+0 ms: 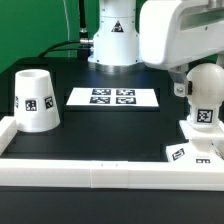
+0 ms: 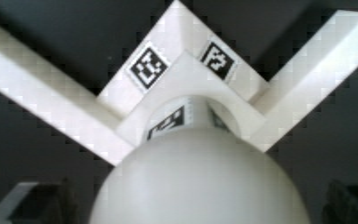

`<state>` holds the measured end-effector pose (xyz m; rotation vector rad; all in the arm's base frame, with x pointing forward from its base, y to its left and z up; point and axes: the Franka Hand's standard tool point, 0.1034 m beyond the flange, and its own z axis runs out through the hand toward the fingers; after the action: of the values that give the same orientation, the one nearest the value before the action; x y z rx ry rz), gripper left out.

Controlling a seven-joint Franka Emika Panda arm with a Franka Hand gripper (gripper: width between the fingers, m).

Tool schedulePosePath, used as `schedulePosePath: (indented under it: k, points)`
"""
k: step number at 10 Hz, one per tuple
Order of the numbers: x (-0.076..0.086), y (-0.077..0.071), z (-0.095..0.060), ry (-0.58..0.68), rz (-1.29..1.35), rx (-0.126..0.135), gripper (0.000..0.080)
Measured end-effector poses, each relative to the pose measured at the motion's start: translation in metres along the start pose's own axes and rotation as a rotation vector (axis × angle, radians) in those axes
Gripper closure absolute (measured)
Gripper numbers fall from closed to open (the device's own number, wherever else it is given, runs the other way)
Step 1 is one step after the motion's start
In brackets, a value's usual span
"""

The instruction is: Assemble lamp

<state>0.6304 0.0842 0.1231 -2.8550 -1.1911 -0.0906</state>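
Ext. view: gripper (image 1: 197, 80) at the exterior view's right, hanging straight over bulb (image 1: 204, 102), big white hand body above it. One dark finger (image 1: 183, 89) visible beside bulb's upper flank; other one hidden behind bulb. Bulb upright, long axis vertical, tag facing cam, standing on base (image 1: 186, 153). Base flat on table (image 1: 110, 130), tucked against rails (image 1: 90, 172) near the corner. Shade (image 1: 35, 99) narrow end up, well apart at the exterior view's left, w/ marker board (image 1: 112, 97) between it and bulb. Wrist view: bulb (image 2: 197, 172) fills the middle, rounded crown right under cam, so its axis lines up w/ gripper's own approach axis. Base (image 2: 179, 62) beyond it, two tags showing, wedged into the V of rails (image 2: 51, 92). Dark blurred shapes at both lower frame edges, either side of bulb, prob. fingers. Too blurred to say whether pads touch bulb, so cannot tell if clamped on it or only straddling it. Judgement: key relation is coaxial, bulb directly below end effector, no sideways offset apparent. Next move prob. a withdrawal up along that vertical axis, leaving bulb in base, which needs the centring kept. Off-centre lift risks tipping bulb or dragging base off the rails. Only one arm, so no choice of nearer hand.
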Motion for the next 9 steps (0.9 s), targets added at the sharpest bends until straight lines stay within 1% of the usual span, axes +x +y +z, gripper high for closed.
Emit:
schedulePosePath:
  k: [3,4,6,8,9]
  points:
    - [0.0064,0.0017,-0.0007,-0.011,-0.205,-0.018,0.0101]
    - [0.0091,-0.0013,0.0006,-0.011,-0.234,-0.016,0.0101]
    - [0.0099,-0.0040,0.0044,-0.022,-0.390,-0.020,0.0101]
    - [0.0090,-0.0024,0.0042,-0.030,-0.520,-0.025,0.0101]
    - [0.0086,-0.0019,0.0043,-0.030,-0.522,-0.025,0.0101]
